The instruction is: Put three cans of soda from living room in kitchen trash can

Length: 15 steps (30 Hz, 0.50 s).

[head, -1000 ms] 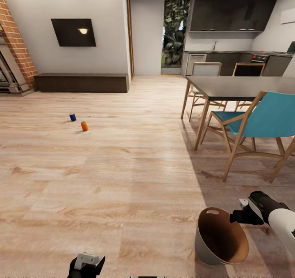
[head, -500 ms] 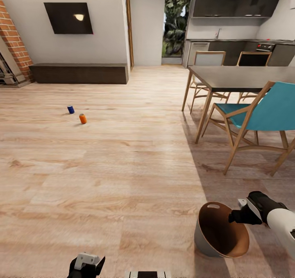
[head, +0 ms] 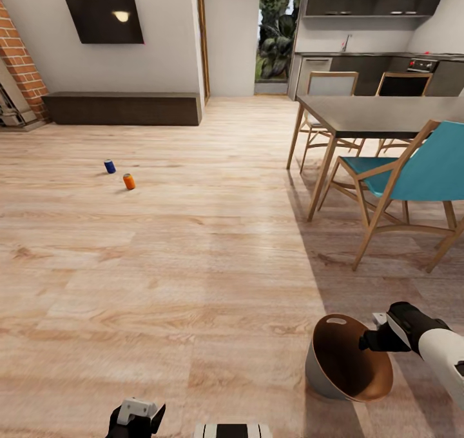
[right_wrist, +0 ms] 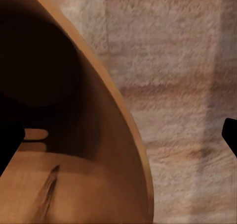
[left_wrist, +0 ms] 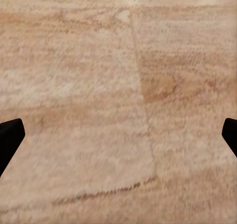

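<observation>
Your right pincer [head: 368,341] at tash can [head: 345,360] rim, grasp unconfirmed; bin upright, on the floor. Left pincer [left_wrist: 118,135] spread, empty. Cans [head: 120,173] far ahead.

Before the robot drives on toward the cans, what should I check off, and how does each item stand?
1. Trash can at the right gripper: ok, rim by its fingertips; firm grip cannot tell.
2. Trash can upright: ok, standing on the floor.
3. Left gripper free: ok, open over bare floor.
4. Blue can and orange can located: ok, upright on the floor.
5. Third can located: not ok, unseen.
6. Path to the cans: ok, dining table and chairs off to the right.
</observation>
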Available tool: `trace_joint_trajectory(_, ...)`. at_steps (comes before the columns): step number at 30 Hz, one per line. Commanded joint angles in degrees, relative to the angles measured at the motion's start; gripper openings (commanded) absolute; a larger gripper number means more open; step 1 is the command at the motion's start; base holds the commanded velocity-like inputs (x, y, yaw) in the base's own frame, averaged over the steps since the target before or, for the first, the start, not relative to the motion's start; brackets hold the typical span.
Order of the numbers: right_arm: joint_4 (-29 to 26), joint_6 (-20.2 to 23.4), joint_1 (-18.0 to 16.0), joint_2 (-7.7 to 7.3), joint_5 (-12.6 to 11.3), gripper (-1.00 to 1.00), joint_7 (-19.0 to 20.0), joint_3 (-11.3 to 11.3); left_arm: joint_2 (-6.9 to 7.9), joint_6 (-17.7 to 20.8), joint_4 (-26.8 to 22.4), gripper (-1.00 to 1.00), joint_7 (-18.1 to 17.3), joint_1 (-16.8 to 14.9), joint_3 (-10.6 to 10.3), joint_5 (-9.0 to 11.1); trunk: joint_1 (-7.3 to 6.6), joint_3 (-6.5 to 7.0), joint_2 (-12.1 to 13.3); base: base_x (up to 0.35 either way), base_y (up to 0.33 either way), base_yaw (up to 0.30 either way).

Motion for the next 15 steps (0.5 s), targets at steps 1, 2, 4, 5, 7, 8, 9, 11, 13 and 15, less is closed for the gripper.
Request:
trace_joint_trajectory(1, 0.00, -0.07, 0.03, -0.01, 0.07, 1.00, 0.00, -0.02, 0.00, -0.02, -0.01, 1.00, 0.00, 0.00, 0.00, 0.03, 0.00, 0.00, 0.00, 0.000, 0.000, 0.000)
trace_joint_trajectory(2, -0.01, -0.18, 0.06, -0.04, 0.19, 1.00, 0.00, -0.08, 0.00, -0.03, -0.01, 1.00, 0.00, 0.00, 0.00, 0.06, 0.00, 0.00, 0.00, 0.000, 0.000, 0.000)
trace_joint_trajectory(4, -0.03, -0.23, 0.08, -0.10, 0.25, 1.00, 0.00, -0.14, 0.00, -0.02, -0.03, 1.00, 0.00, 0.00, 0.00, 0.07, 0.00, 0.00, 0.00, 0.000, 0.000, 0.000)
trace_joint_trajectory(5, -0.03, -0.24, 0.08, -0.13, 0.26, 1.00, 0.00, -0.15, 0.00, -0.04, -0.03, 1.00, 0.00, 0.00, 0.00, 0.07, 0.00, 0.00, 0.00, 0.000, 0.000, 0.000)
trace_joint_trajectory(7, -0.02, -0.26, 0.08, -0.16, 0.27, 1.00, 0.00, -0.18, 0.00, -0.03, -0.02, 1.00, 0.00, 0.00, 0.00, 0.08, 0.00, 0.00, 0.00, 0.000, 0.000, 0.000)
trace_joint_trajectory(8, -0.03, -0.27, 0.08, -0.21, 0.29, 1.00, 0.00, -0.21, 0.00, -0.03, -0.01, 1.00, 0.00, 0.00, 0.00, 0.05, 0.03, -0.22, -0.01, 0.000, 0.000, 0.000)
trace_joint_trajectory(9, -0.05, -0.27, 0.09, -0.23, 0.29, 1.00, 0.00, -0.24, 0.00, -0.01, -0.01, 1.00, 0.00, 0.00, 0.00, 0.04, 0.05, -0.44, -0.03, 0.000, 0.000, 0.000)
trace_joint_trajectory(11, -0.06, -0.27, 0.09, -0.28, 0.29, 1.00, 0.00, -0.29, 0.00, -0.01, -0.01, 1.00, 0.00, 0.00, 0.00, 0.02, 0.10, -0.89, -0.05, 0.000, 0.000, 0.000)
trace_joint_trajectory(13, -0.10, -0.28, 0.09, -0.39, 0.31, 1.00, 0.00, -0.33, 0.00, 0.04, 0.00, 1.00, 0.00, 0.00, 0.00, 0.00, 0.15, -1.33, -0.08, 0.000, 0.000, 0.000)
trace_joint_trajectory(15, -0.14, -0.32, 0.09, -0.46, 0.30, 1.00, 0.02, -0.33, 0.00, 0.05, 0.00, 1.00, 0.00, 0.00, 0.00, 0.00, 0.21, -1.77, -0.11, 0.000, 0.000, 0.000)
